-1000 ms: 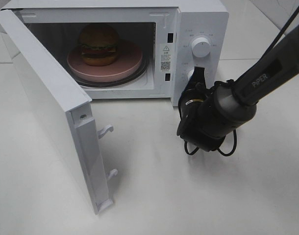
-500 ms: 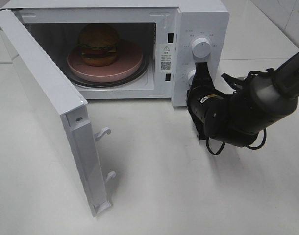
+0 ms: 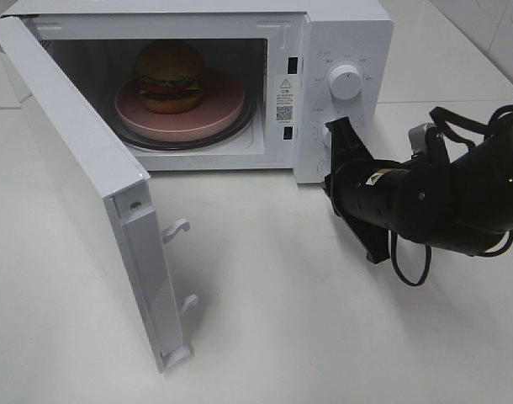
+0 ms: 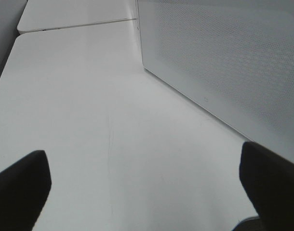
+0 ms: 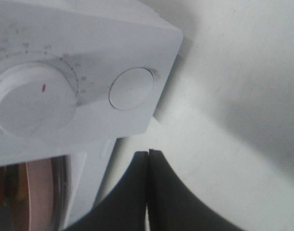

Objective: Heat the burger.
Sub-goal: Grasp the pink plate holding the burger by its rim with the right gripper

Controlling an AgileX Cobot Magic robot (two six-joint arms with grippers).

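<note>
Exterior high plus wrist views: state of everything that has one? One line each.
microwave door, open wide
pink plate, inside the microwave
burger, on the pink plate
upper dial, setting unreadable
left tool, open, empty
right tool, shut, empty, by the round button

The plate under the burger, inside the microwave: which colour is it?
The plate is pink. It shows best in the exterior high view.
</note>
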